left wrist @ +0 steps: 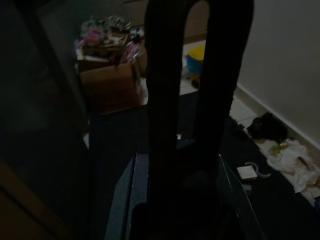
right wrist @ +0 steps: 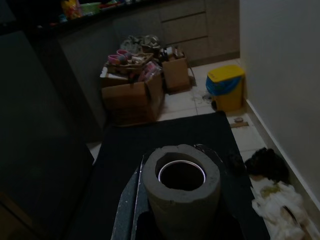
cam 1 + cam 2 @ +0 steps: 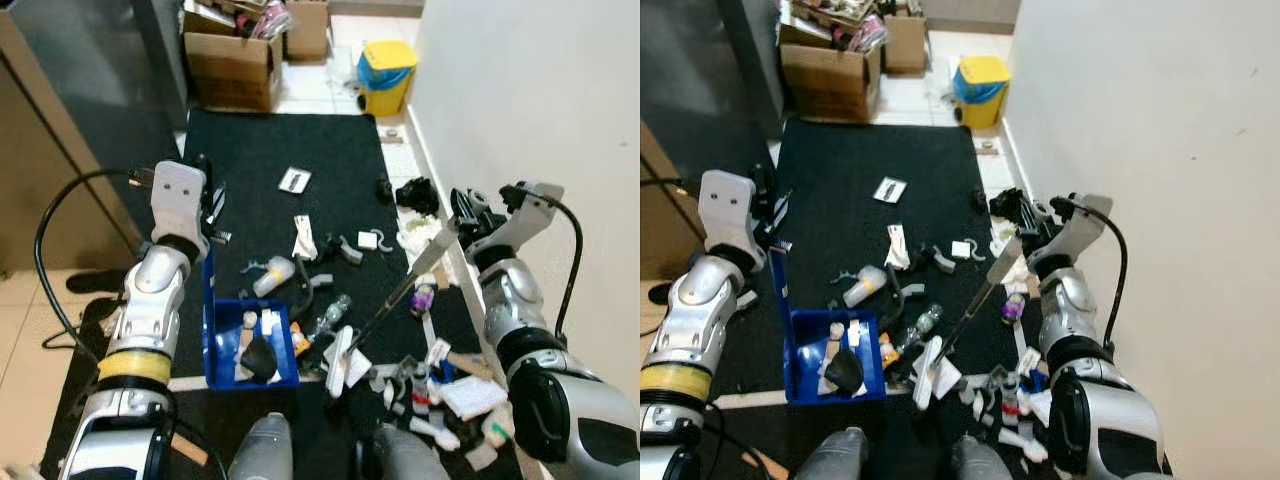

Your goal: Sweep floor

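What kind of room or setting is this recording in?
Probably a home hallway or utility corner used for storage. A black mat strewn with small litter lies on pale tile along a plain white wall, with open cardboard boxes of clutter and a yellow-lidded bin at the far end.

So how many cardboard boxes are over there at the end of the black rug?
2. A big open cardboard box stuffed with things sits just past the rug's far edge, and a smaller box stands behind it on the right. More could be hidden beyond the picture's top.
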You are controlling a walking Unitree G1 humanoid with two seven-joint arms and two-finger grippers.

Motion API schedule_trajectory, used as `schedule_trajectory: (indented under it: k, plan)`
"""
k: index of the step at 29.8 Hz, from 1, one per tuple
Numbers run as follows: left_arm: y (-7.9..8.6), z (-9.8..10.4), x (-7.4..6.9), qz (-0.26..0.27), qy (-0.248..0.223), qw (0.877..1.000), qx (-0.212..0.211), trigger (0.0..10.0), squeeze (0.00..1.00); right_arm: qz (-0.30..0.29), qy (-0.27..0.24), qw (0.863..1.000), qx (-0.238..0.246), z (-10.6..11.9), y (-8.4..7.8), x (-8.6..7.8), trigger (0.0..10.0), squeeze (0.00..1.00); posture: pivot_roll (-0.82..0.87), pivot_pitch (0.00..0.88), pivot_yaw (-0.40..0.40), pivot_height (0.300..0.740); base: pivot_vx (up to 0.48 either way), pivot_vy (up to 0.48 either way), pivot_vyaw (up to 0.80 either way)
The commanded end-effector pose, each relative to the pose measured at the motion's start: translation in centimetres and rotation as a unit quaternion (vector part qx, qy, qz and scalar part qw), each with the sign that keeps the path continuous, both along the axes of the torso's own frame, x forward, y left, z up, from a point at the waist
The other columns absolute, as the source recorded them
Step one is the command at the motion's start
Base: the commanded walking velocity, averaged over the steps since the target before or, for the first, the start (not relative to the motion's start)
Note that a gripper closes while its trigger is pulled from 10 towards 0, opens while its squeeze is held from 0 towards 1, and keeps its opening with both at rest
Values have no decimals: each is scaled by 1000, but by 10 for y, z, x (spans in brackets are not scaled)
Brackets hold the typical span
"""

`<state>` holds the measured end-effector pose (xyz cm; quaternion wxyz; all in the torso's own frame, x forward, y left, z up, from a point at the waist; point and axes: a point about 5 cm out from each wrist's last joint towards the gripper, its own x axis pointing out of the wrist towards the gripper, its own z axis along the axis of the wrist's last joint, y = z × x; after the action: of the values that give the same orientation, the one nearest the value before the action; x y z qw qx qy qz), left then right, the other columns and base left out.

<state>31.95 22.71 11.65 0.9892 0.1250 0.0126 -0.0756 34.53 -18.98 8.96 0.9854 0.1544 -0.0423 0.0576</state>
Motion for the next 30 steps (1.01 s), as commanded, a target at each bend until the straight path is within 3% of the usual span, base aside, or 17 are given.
schedule_trajectory:
  k: [1,8,11,15,20,24,30]
  plan:
    - [-3,7,2,-22,-16,999,34,10000,0,-24,-24,999,5,11,-11,3,10000,0,170,0,-56,740,0,0,0]
    - [-4,-15,-9,-78,34,992,93,10000,0,-14,-46,999,6,21,-9,8,10000,0,167,10,-67,740,0,0,0]
    - [-6,-21,-15,-103,35,988,111,10000,0,-9,-54,998,-5,26,-8,10,10000,0,163,24,-74,740,0,0,0]
    - [-7,-25,-19,-112,39,987,108,10000,0,-10,-64,998,-12,32,-10,12,10000,0,155,41,-84,740,0,0,0]
    - [-5,-34,-26,-67,25,995,66,10000,0,-10,-83,996,-38,47,-16,19,10000,0,127,89,-121,740,0,0,0]
    - [-6,-40,-32,-46,18,997,66,10000,0,3,-101,993,-56,60,-14,24,10000,0,109,114,-139,740,0,0,0]
    - [10,-6,-35,10,-62,994,91,10000,0,18,-121,990,-70,84,-8,36,10000,0,110,124,-161,740,0,0,0]
